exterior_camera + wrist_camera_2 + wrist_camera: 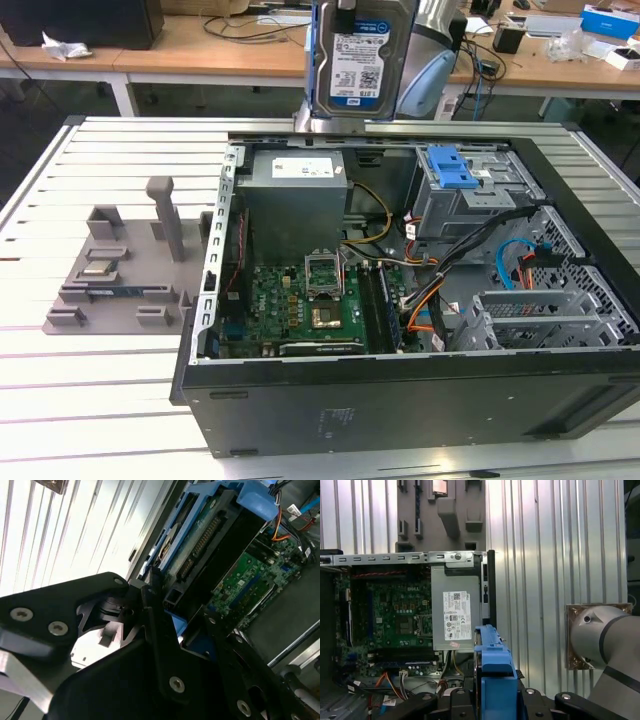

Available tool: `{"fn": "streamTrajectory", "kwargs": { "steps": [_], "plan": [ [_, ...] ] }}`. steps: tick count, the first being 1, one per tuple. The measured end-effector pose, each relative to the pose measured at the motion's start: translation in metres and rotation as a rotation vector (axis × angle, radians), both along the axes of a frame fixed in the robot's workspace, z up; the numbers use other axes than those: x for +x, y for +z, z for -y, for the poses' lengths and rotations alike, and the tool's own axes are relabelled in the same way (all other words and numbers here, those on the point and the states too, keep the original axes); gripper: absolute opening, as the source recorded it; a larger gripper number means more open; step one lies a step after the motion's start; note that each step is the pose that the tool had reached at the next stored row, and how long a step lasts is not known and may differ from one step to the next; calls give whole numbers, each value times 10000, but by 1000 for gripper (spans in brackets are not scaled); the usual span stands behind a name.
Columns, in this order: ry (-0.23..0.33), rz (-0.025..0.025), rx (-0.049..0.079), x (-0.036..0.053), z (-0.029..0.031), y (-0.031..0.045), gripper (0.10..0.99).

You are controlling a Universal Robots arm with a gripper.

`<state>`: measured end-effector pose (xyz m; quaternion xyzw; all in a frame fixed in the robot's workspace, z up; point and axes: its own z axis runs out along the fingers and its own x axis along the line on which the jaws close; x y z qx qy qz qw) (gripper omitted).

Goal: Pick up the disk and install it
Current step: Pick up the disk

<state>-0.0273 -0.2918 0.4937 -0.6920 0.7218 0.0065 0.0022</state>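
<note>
1. Fixture plate (pixel 120 270), grey with upright posts, flat on the slatted worktop (pixel 60 400); well off to the exterior view's left of the pincer and lower down.
2. Open computer case (pixel 400 410) beneath the pincer, with grey power-supply box (pixel 295 190) and green motherboard (pixel 300 300) inside.
3. Pincer (pixel 492 702) clamped narrow on the disk (pixel 360 60), black fingers (pixel 452 705) against both sides of its blue rail frame; disk upright, label towards the exterior camera, clear above the case's far edge.
4. Bare blue bracket (pixel 450 165) atop the drive cage (pixel 470 205), below the pincer and to the exterior view's right of it.
</note>
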Motion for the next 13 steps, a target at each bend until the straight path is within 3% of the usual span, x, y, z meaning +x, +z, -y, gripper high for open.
{"fn": "streamTrajectory", "kwargs": {
  "steps": [3, 13],
  "plan": [
    [2, 1, 0, 124, 0, 0, 365],
    [1, 1, 1, 364, -1, -1, 365]
  ]
}}
